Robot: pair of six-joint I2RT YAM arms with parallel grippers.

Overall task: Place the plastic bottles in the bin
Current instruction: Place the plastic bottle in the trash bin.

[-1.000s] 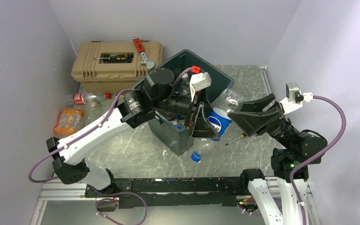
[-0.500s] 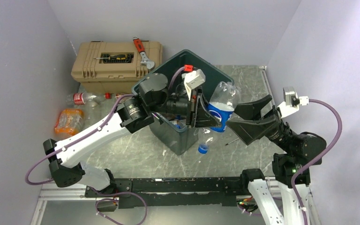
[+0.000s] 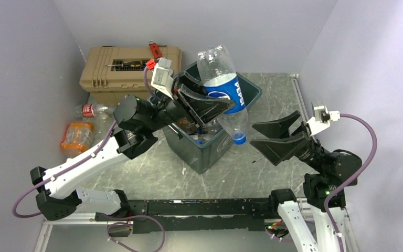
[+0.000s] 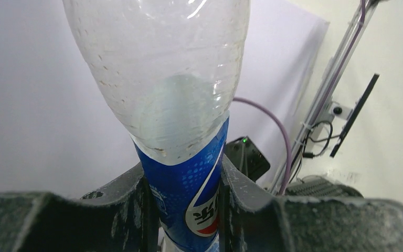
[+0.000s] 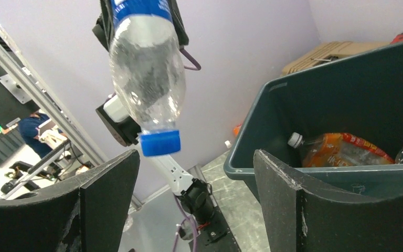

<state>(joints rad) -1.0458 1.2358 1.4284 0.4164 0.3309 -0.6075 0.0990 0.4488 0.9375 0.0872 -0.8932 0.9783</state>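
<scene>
Your left tool (image 3: 224,103) holds a big plastic bottle (image 3: 218,65) up above the bin (image 3: 205,153).
The tool squeezes the bottle's blue label. The bottle is clear and smooth, blue cap pointing down. Your right tool (image 3: 260,137) gapes wide beside it.

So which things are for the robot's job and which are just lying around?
For the job: the Pepsi bottle in the left gripper, the bin, the orange-label bottle inside it, the red-label bottle and the crushed orange bottle left of the bin.

Just lying about: the tan toolbox, the red wrench and yellow-handled screwdriver on it.
</scene>
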